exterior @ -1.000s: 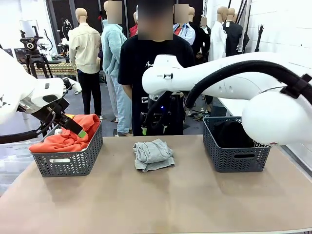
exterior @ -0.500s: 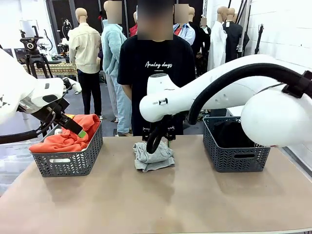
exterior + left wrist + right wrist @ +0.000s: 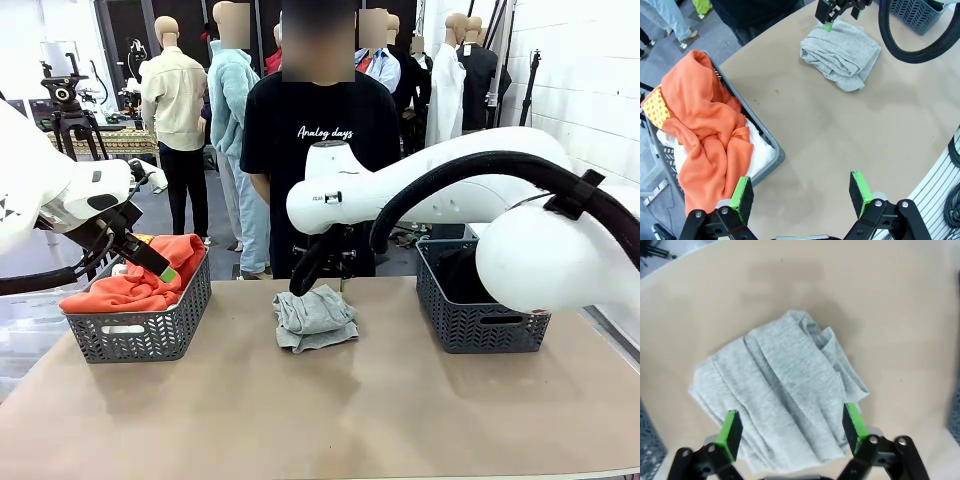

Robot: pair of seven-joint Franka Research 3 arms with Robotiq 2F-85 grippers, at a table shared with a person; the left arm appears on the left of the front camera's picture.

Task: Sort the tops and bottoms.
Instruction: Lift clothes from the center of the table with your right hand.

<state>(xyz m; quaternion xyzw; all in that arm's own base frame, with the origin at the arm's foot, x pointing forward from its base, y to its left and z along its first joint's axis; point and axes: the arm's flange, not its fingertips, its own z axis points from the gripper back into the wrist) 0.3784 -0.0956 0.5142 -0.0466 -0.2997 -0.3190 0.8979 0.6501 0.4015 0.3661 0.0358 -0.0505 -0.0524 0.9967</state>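
Right claw point(image 3: 790, 432) lower now, prongs wide apart over grey top point(image 3: 782, 390), nothing gripped.

Bare table point(image 3: 330, 410) lies open before me. The grey garment point(image 3: 315, 320) sits mid-table, my right gripper point(image 3: 318, 283) over it. Baskets flank it: left basket point(image 3: 140, 325), right basket point(image 3: 480, 310). A person point(image 3: 320, 150) stands behind.

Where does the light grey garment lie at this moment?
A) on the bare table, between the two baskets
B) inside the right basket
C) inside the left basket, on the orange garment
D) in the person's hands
A: the light grey garment lies folded on the table, with the open right gripper just above it.
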